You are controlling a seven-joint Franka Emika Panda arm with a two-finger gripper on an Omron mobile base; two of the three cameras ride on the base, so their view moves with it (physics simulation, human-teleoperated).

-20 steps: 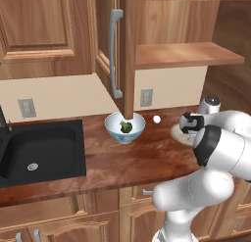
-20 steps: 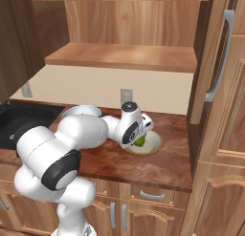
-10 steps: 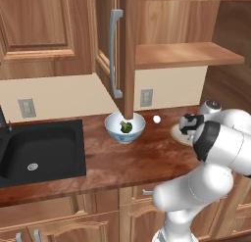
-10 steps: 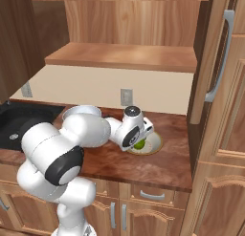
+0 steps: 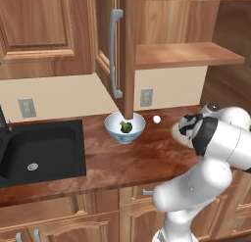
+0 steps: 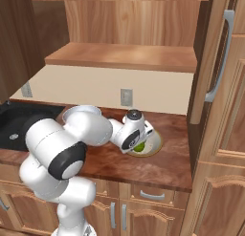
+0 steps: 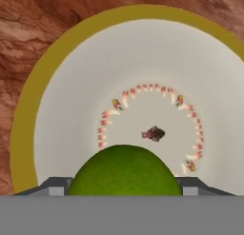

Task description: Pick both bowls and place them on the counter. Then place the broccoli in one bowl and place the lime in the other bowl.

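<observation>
On the counter [image 5: 122, 162], going left to right, we've got the sink [image 5: 41, 150], then the deep white bowl [image 5: 125, 128] with the broccoli [image 5: 126, 127] already sitting in it, a little white ball [image 5: 156, 119], and over at the right the shallow beige bowl [image 6: 152, 143] with our gripper [image 7: 123, 184] hanging right above it.

From the hand view the lime [image 7: 123, 171] sits between the two finger tips [image 7: 57, 184], jaws spread wide around it, over the middle of the dish. We honestly can't tell if they're pinching it or it's just resting there loose.

What worries us: that dish is really shallow and the lime is a round, smooth thing. If we pull away crooked, a finger could nudge it and it'd roll over the rim onto the wood. Dragging the dish along is the other risk.
</observation>
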